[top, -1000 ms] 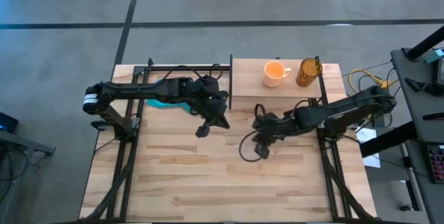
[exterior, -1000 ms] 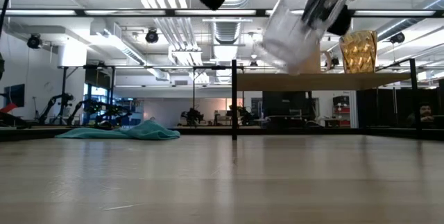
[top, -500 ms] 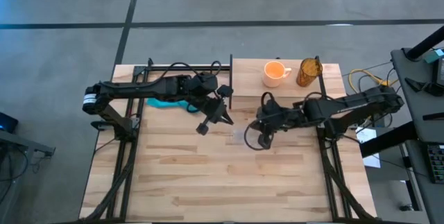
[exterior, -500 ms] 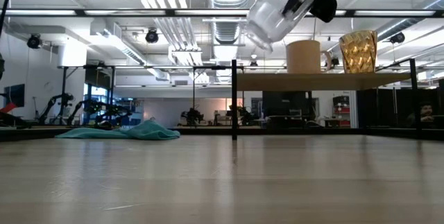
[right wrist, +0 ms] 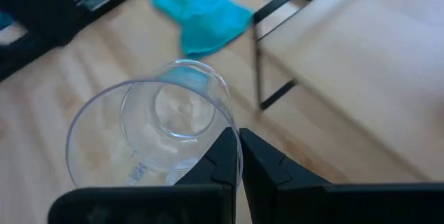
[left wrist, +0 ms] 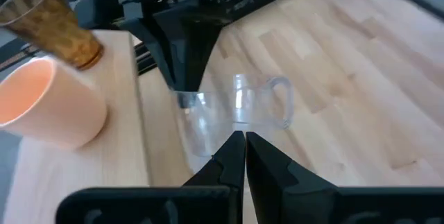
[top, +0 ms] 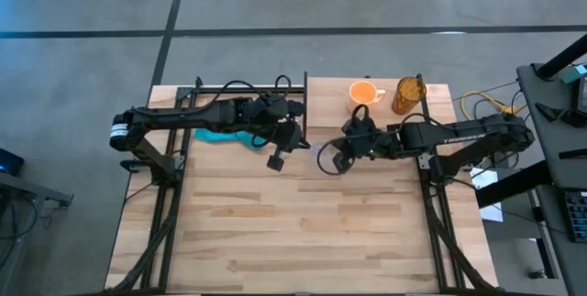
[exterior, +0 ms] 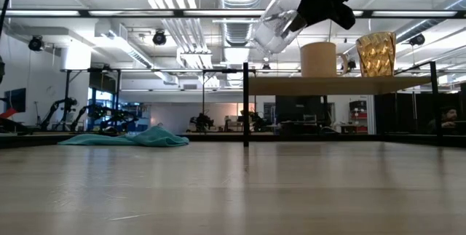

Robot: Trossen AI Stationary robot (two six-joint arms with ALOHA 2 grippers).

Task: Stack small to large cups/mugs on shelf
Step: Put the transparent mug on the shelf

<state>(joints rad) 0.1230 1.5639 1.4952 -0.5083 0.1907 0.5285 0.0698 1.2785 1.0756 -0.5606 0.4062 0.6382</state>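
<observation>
Right claw [exterior: 309,18]: clenched on glass cup's [exterior: 273,30] rim, carrying it tilted above the desk [top: 303,223], beside the shelf [top: 330,104], likely to clear its edge | Left claw [top: 282,148]: clenched, empty, hovering nearby | Orange mug [top: 364,93], brown cup [top: 408,95]: on shelf, leaving space for 1 more

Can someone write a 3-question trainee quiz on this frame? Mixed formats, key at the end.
1. True or false: the glass cup is standing on the shelf.
2. Which things are on the shelf already? A) orange mug and brown cup B) teal cloth C) nothing
3. Fill in: the right gripper is shut on the ____.

Key:
1. False. It is held tilted in the air, beside the shelf's near corner.
2. A. The cloth lies on the table.
3. Glass cup. The left gripper is shut and holds nothing.
</observation>
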